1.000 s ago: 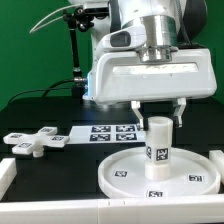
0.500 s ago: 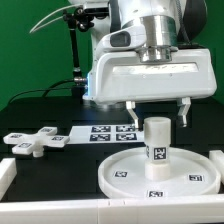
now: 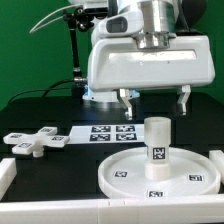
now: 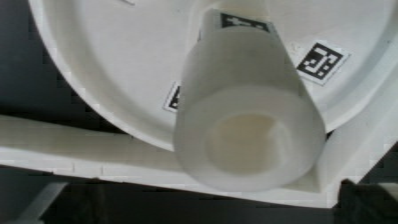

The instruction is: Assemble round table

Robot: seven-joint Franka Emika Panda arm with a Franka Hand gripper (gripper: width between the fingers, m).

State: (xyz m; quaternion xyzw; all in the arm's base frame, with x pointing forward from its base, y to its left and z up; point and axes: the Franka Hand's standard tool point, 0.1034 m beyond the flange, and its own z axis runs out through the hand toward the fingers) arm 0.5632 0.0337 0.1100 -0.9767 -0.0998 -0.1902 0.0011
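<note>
Exterior view: we see the claw [image 3: 154, 100] spread wide, holding nothing, the tagged leg [image 3: 155, 143] upright just below it.

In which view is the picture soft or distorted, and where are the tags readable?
Exterior view: evenly lit, sharp; the tag on the leg is clear below the open pincer. Wrist view: its near end looks blurred and enlarged; tags on the disc are sharper.

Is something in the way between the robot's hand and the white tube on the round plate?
Nothing visible. The hand hangs open straight above the tube, with only empty air between them.
</note>
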